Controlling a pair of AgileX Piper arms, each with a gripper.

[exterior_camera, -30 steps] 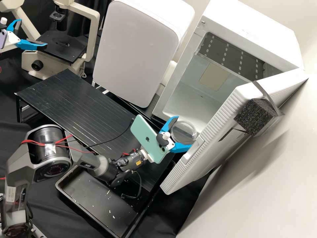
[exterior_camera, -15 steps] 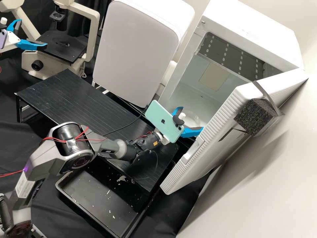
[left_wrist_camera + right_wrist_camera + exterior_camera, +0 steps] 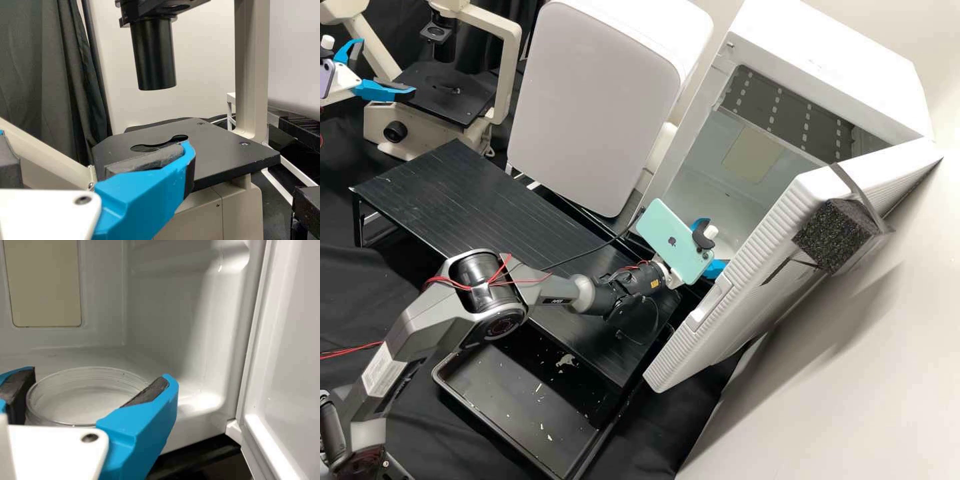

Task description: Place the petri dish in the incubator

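Note:
At the mouth of the white incubator (image 3: 709,157), my right gripper (image 3: 720,245) is partly hidden behind its mounted phone. In the right wrist view the right gripper (image 3: 92,382) is shut on the clear round petri dish (image 3: 82,397), with a dark pad against either side. The dish lies level, low before the incubator's inner walls (image 3: 170,325). By the microscope stage at the upper left, my left gripper (image 3: 387,65) stands open and empty. The left wrist view shows the left gripper (image 3: 95,142) with its fingers spread before that stage.
The open incubator door (image 3: 747,267) stands close beside the right gripper. A black slatted rack (image 3: 473,193) is below the right arm, with a black tray (image 3: 527,407) nearer. The microscope stage (image 3: 225,150) and a closed white appliance (image 3: 593,107) stand farther back.
The right arm has moved up and to the right in the high view, carrying the petri dish from outside the door edge to the incubator's opening. My left gripper has kept still.

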